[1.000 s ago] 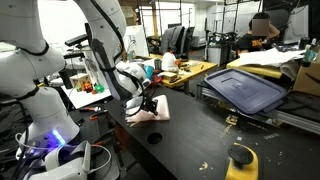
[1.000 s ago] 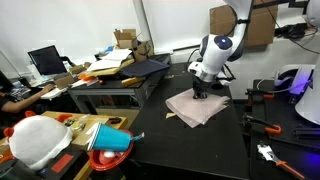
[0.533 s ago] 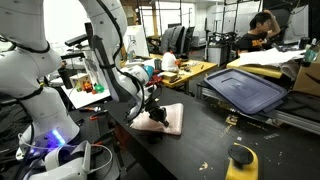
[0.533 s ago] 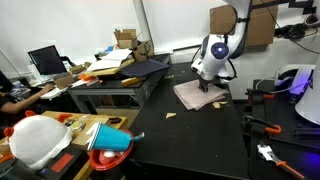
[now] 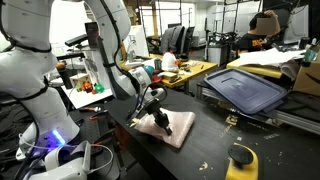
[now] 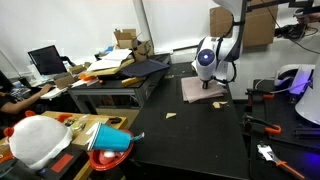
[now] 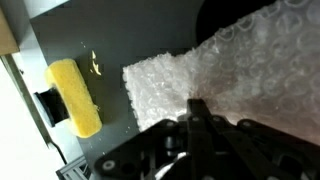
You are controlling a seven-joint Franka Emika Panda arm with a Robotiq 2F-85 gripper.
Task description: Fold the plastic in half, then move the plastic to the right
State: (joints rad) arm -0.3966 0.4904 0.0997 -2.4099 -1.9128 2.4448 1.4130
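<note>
The plastic [image 5: 172, 129] is a pale, bubbly sheet lying flat on the black table [image 5: 215, 140] as a compact rectangle, apparently doubled over. In both exterior views my gripper [image 5: 160, 119] presses down on its middle part, shut on the plastic [image 6: 205, 91]. In the wrist view the two dark fingertips [image 7: 196, 106] meet on the plastic [image 7: 235, 65], which fills the upper right. My gripper [image 6: 207, 85] leans steeply over the sheet. The pinch point itself is hidden by the fingers.
A yellow block [image 7: 76, 95] lies on the table beyond the sheet's free edge, also near the front [image 5: 241, 157]. A large dark blue lid [image 5: 248, 88] rests on a neighbouring bench. A round hole [image 5: 154, 138] marks the table. A red bowl [image 6: 94, 155] sits nearby.
The shut gripper has dragged the plastic across the black table, away from the arm's base. The sheet now lies flatter and more compact than a second ago.
</note>
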